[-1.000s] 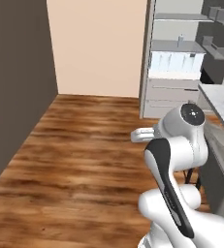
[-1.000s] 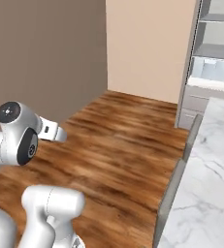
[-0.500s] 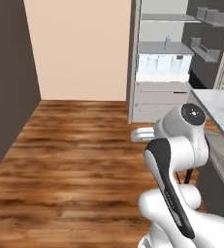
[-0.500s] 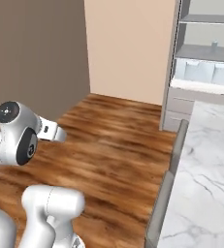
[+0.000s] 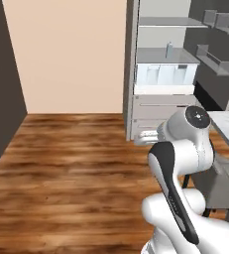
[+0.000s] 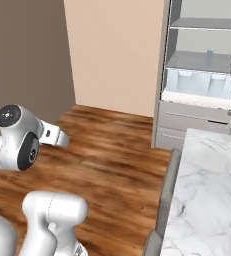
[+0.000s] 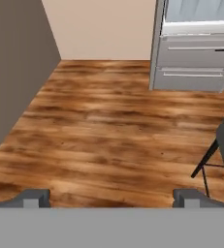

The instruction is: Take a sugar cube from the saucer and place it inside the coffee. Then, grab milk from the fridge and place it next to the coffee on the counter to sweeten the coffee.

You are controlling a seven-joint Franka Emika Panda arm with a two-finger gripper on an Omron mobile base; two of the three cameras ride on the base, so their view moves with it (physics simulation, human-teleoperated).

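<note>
Hand view is showing the end effector (image 7: 111,196) spread wide and empty over wooden floor; the fridge (image 5: 165,82) is standing open ahead. Its milk, likely light and crushable, is not discernible.

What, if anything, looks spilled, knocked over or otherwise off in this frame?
Nothing stands out. The fridge stands open with its shelves and pale drawers in order, the wood floor shows no spill, and the marble counter looks undamaged. In the hand view the jaws stand apart with nothing between them.
</note>
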